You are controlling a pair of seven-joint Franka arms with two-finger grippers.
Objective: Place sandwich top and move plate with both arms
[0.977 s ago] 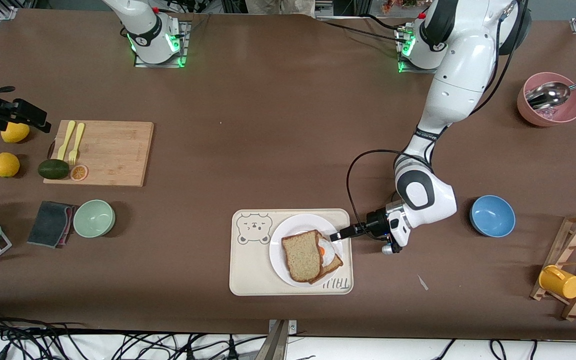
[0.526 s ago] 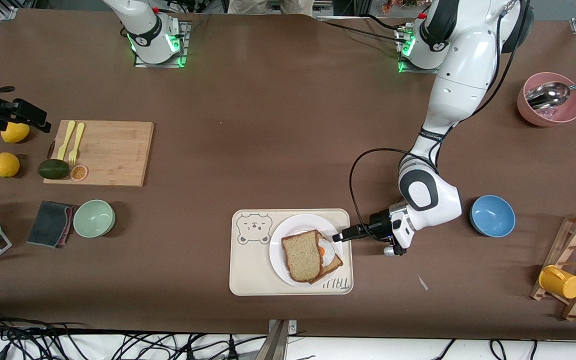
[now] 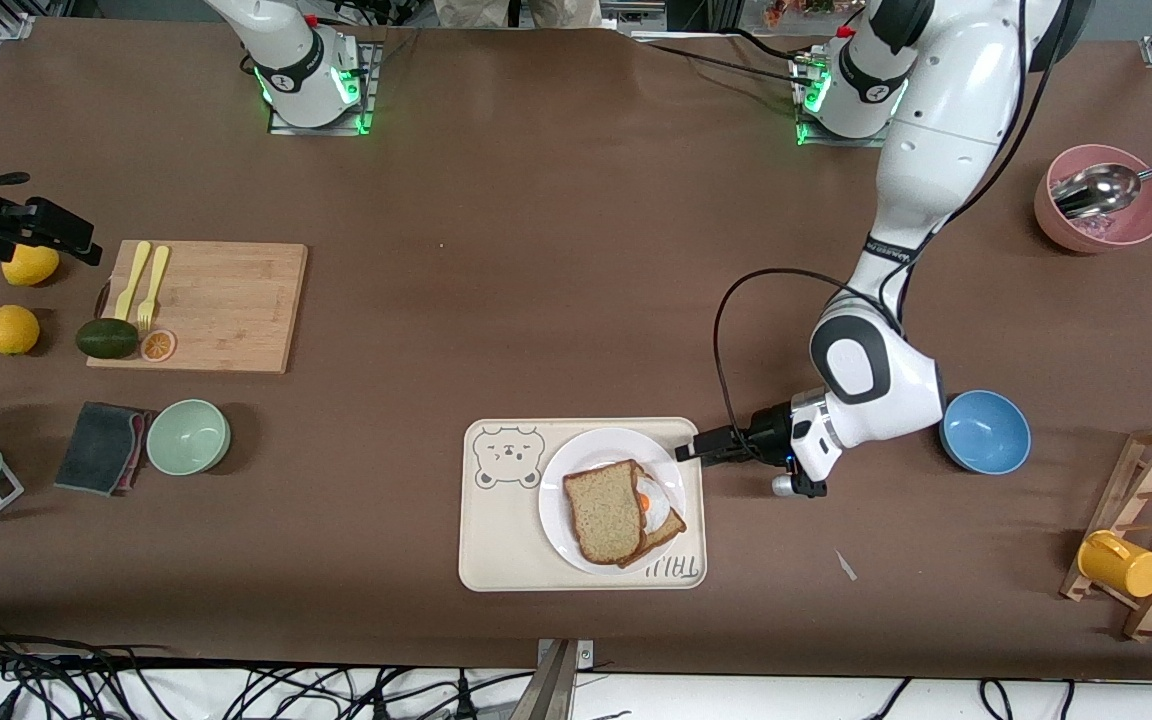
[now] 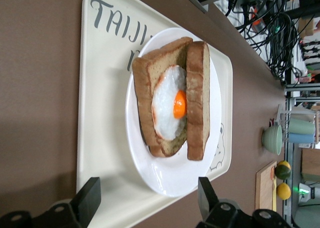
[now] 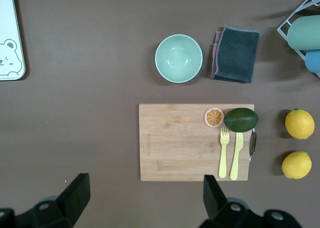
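The left end effector [image 3: 684, 452] is seen with its fingers [image 4: 89, 200] spread apart and nothing between them, low over the corner of the cream tray [image 3: 496, 540] toward the left arm's end of the bench [image 3: 556, 300], just beside the rim of the plate [image 3: 561, 520]. The sandwich top [image 3: 604, 512] is released: it lies on the plate, overlapping the slice bearing the fried egg [image 4: 170, 103], though it sits offset, so the egg and a strip of the lower slice remain uncovered on the side toward the left arm.

The right end effector [image 5: 142, 200] is held open and empty high over the bench near the wooden cutting board [image 3: 216, 305], at the right arm's end; that arm waits.

The placing appears done, and drawing the left arm back from the plate is judged to be the step in hand. For it to go well, the fingers should be kept clear of the bread and the plate rim, since the offset top slice could slide off if the plate is tilted.
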